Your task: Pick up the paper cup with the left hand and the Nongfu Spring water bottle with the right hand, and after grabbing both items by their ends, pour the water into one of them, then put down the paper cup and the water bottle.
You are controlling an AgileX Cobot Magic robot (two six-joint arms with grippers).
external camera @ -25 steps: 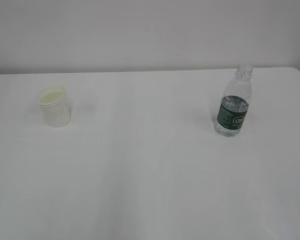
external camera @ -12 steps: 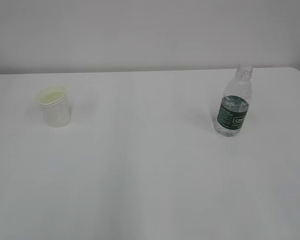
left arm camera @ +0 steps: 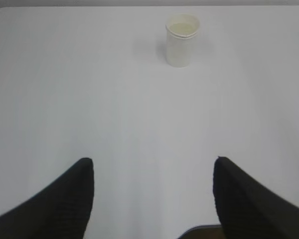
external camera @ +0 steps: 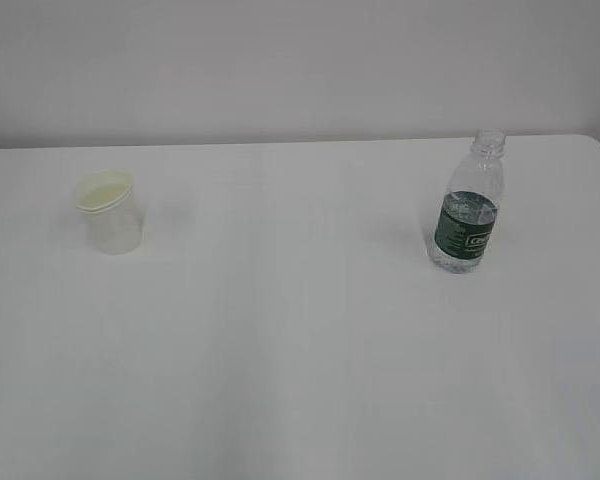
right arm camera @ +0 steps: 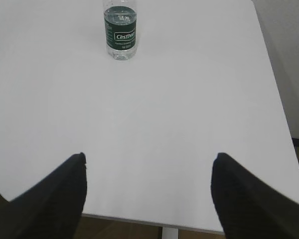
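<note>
While jaws gape, paper cup (left arm camera: 182,40) well ahead

In the right wrist view, the top of the Cestbon water bottle (right arm camera: 120,37) is cut off by the upper edge, so its neck and mouth cannot be seen. The white print on its green label is too small to read fully. In both wrist views, only the tips of the black jaws show; the rest runs off the bottom edge. Neither arm appears in the exterior view.
</note>
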